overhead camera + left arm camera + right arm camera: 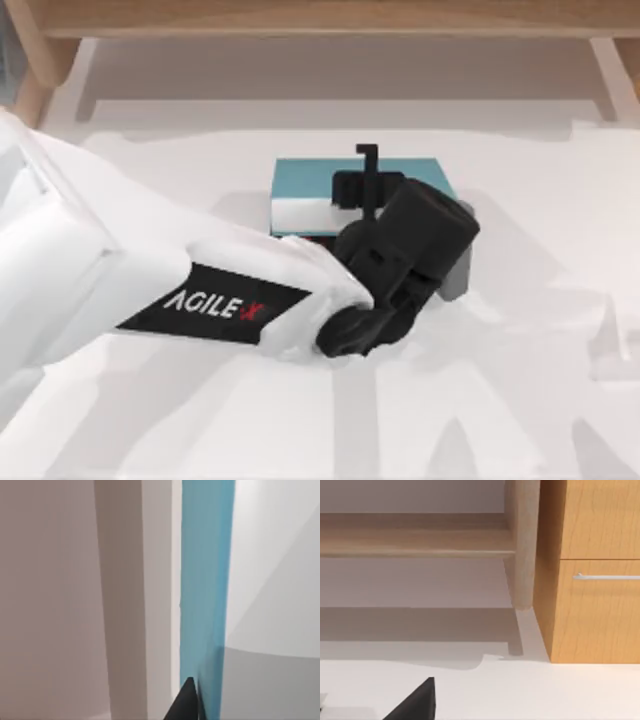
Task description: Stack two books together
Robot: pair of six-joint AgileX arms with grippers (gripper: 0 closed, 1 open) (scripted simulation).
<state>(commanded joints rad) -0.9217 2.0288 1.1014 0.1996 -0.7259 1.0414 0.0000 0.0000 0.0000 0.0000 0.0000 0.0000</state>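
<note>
My left gripper (372, 185) reaches over the teal book (300, 175) at tabletop (520, 400) centre (finger state I cannot tell), likely for stacking it.

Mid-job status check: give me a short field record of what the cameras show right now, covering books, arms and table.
teal book: near table centre, flat, partly covered by the left arm
second book: just under the teal book; a bit of dark and red cover showing
left gripper: over the teal book, reaching in from the top view's left
left wrist view: close on the teal book's edge
table: white
right wrist view: faces a wooden cabinet
</note>
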